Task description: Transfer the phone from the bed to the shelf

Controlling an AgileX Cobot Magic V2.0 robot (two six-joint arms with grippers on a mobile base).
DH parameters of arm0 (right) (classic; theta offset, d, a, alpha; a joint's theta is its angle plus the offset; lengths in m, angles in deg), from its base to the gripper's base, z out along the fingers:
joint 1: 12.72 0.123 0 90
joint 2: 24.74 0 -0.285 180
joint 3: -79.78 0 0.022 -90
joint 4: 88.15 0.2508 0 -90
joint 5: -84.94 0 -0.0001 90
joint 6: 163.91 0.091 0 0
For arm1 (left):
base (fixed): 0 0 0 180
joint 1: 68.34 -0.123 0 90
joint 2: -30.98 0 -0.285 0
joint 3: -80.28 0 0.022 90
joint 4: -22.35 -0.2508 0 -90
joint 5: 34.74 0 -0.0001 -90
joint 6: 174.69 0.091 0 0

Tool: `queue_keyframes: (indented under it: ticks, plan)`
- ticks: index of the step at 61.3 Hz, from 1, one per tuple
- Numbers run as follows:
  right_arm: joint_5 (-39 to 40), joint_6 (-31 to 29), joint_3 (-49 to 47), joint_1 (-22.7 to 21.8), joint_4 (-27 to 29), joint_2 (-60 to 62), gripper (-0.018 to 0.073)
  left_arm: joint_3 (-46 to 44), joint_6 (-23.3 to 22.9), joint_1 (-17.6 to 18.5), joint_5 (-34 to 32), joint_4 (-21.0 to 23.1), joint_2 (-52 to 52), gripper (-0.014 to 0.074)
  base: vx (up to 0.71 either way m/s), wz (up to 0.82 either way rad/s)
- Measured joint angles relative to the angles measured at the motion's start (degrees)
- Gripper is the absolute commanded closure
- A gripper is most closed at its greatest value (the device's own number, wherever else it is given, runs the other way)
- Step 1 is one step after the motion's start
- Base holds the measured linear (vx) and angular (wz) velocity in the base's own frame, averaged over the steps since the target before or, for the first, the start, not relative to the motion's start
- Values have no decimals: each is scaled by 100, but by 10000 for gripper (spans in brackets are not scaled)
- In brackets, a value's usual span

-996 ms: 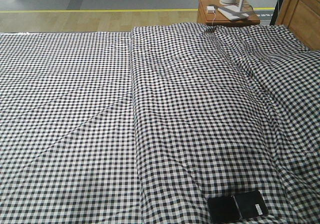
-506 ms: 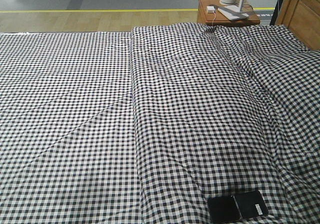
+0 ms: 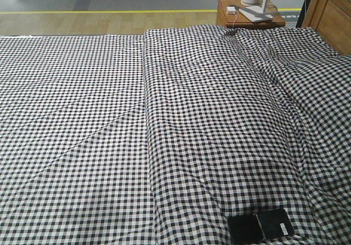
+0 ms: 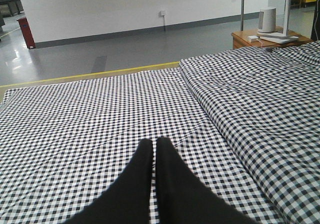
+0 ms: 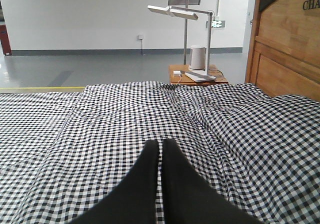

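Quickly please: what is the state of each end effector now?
Left end effector: closed, black fingers pressed together, holding nothing.
Right end effector: closed, black fingers pressed together, holding nothing.

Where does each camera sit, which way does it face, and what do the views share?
Exterior front: high, looking down over the bed to the nightstand; phone near the bottom edge; no robot parts.
Left wrist: low over the bed, facing floor and wall; shut left pincer at bottom.
Right wrist: low, facing the nightstand and wall; shut right pincer at bottom.
Shared: all three show the nightstand.
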Motion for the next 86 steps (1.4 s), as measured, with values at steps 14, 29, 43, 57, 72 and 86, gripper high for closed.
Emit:
queue_keyframes:
  ticks: [14, 29, 43, 57, 72, 86]
  plan:
    - [94, 0, 0, 0, 0, 0, 564, 0, 0, 0, 0, 0, 0, 595, 0, 0]
    - [1416, 0, 0, 0, 0, 0, 564, 0, 0, 0, 0, 0, 0, 595, 0, 0]
    - [2538, 0, -629, 0, 0, 0, 564, 0, 0, 0, 0, 0, 0, 595, 0, 0]
    - [2064, -48, -2560, 0, 0, -464, 564, 0, 0, 0, 0, 0, 0, 595, 0, 0]
    - [-411, -48, -4270, 0, 0, -2165, 552, 0, 0, 0, 0, 0, 0, 595, 0, 0]
    - [-1255, -48, -4471, 0, 0, -3468, 423, 0, 0, 0, 0, 0, 0, 595, 0, 0]
